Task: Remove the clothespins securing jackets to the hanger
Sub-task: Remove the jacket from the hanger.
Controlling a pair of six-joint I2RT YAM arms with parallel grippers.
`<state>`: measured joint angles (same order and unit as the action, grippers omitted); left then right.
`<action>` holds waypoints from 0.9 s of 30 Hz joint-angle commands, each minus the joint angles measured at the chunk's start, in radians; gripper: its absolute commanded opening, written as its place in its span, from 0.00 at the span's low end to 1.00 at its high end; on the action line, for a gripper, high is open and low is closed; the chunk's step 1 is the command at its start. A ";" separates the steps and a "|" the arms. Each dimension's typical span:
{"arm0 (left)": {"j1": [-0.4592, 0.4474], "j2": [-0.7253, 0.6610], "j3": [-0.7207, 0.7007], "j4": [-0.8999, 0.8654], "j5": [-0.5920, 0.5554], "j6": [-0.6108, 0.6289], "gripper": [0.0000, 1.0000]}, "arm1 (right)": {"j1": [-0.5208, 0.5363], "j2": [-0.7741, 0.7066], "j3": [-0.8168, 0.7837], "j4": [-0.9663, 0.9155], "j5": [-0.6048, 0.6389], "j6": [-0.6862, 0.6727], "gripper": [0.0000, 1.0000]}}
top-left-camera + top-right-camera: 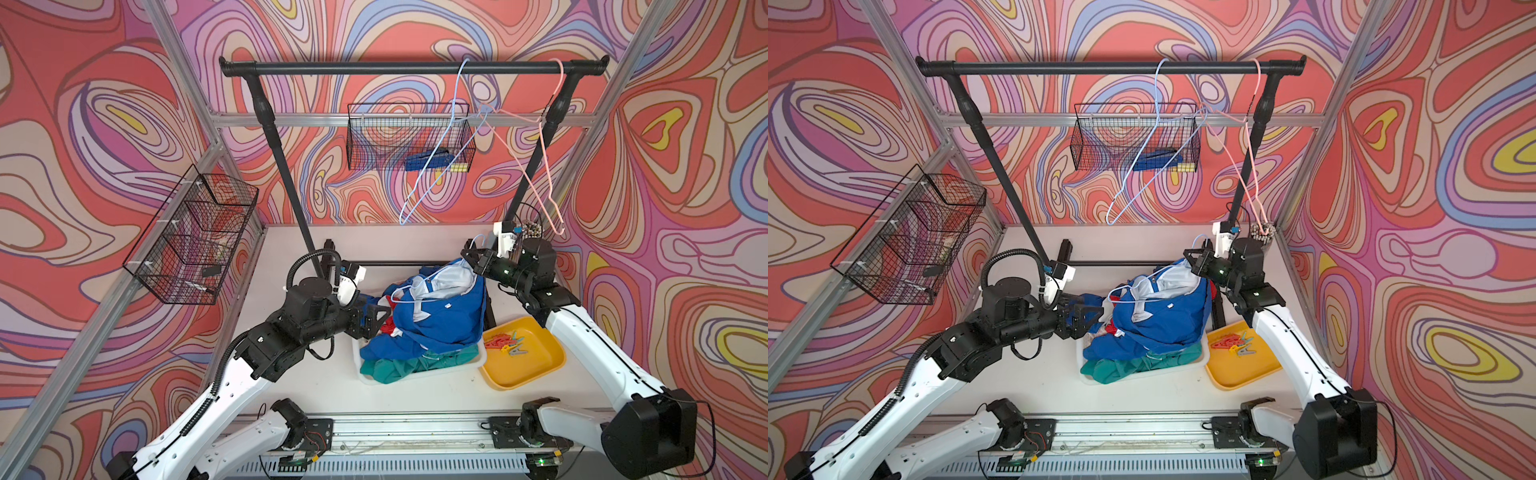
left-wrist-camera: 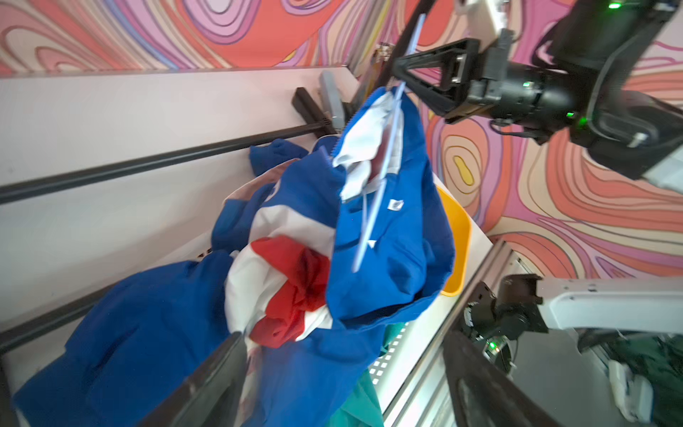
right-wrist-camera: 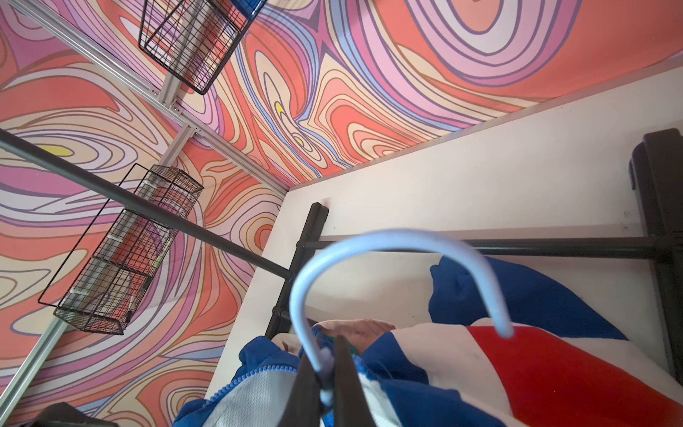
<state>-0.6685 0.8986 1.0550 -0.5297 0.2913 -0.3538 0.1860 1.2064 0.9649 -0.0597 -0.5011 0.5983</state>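
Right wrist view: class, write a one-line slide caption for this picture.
Right gripper shut on the neck of a light blue hanger, hook arching over the blue-red-white jacket.

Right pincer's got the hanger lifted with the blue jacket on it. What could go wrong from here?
The right pincer grips only the thin wire of the light blue hanger, so the weight of the blue jacket may twist it or pull it loose. The left pincer stands open beside the jacket's bunched fabric; closing there may catch only cloth.
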 commanded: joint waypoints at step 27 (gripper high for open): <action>0.002 0.053 0.167 -0.175 0.076 0.059 0.00 | 0.014 -0.092 0.068 -0.108 0.004 -0.003 0.98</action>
<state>-0.6685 1.0309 1.1820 -0.6369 0.3988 -0.2741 0.1997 1.1648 0.9909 -0.1551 -0.5396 0.5808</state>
